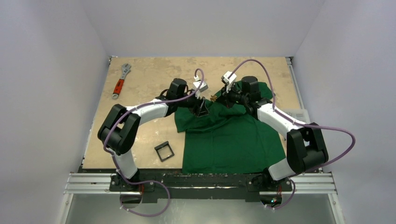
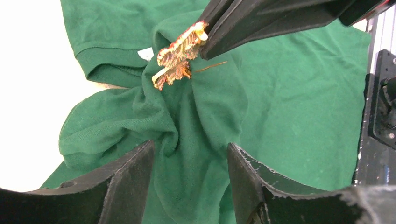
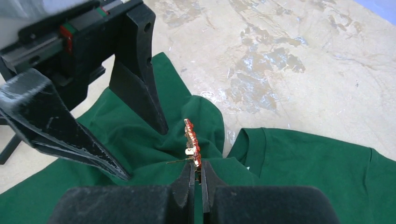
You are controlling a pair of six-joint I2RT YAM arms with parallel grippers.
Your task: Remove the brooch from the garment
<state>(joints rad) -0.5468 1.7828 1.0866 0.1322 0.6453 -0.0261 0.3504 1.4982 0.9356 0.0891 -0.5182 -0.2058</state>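
The right pincer (image 3: 196, 168) is pressed together on the lower end of the brooch (image 2: 180, 60) — the little orange-red and gold leaf stands up just past its fingertips, gripped by its edge. In the left wrist view the same dark fingers come in from the upper right, with the brooch at their tip and a thin gold pin (image 2: 211, 67) sticking out sideways just below them. The cloth of the garment (image 1: 233, 140) is drawn up into a peak directly under the brooch. Whether the pin is in the cloth or clear of it cannot be told.

The left pincer (image 2: 190, 144) is spread. Its two fingers stand apart, pointing down at the green shirt, with a raised fold of cloth running between them. The fold leads away from its fingertips to the brooch, which sits beyond them and close by. Whether the fingers press the cloth cannot be told. The two pincers are near each other, tips facing, over the upper part of the shirt. A white label (image 2: 145, 53) shows at the collar, just beside the brooch.

On the table (image 1: 149, 79), well away on the left pincer's outer side, lies a red-handled wrench (image 1: 119, 84) — and nearer the arm bases, beside the shirt's edge, a small black square frame (image 1: 164, 151).
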